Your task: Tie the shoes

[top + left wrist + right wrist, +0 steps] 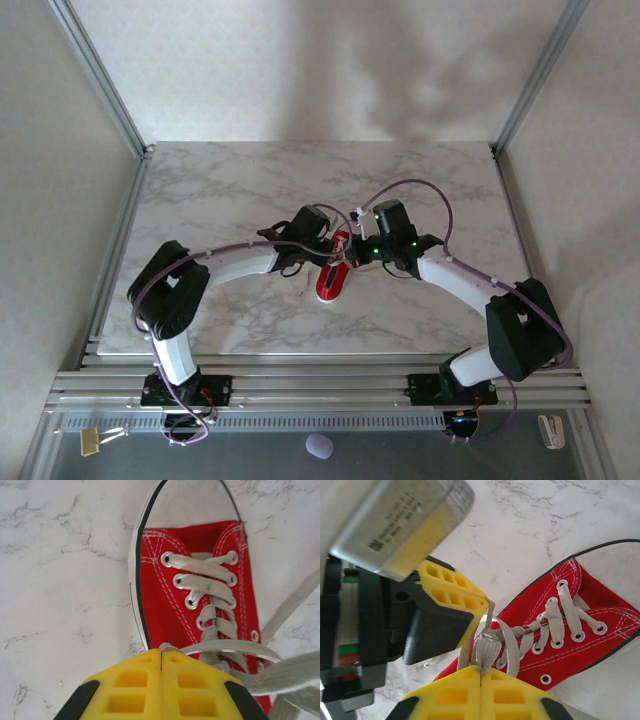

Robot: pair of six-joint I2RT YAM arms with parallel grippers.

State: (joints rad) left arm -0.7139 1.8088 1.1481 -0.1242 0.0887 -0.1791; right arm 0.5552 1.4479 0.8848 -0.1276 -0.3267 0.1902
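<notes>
- Your left jaws and right jaws are both pressed together, each pinching a strand of white lace [487,650], tip to tip above the ankle end of the shoe [328,285].
- I'd pull the strands apart evenly and low, so nothing drags the shoe.
- It sits mid-bench [220,190], toe toward the arm bases, long axis near-to-far, slightly skewed.

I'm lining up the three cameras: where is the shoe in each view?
Top external: shoe at the centre of the table.
Left wrist: centre-right, toe up.
Right wrist: lower right, toe toward upper right.
Shared landmark: the marble table.
</notes>
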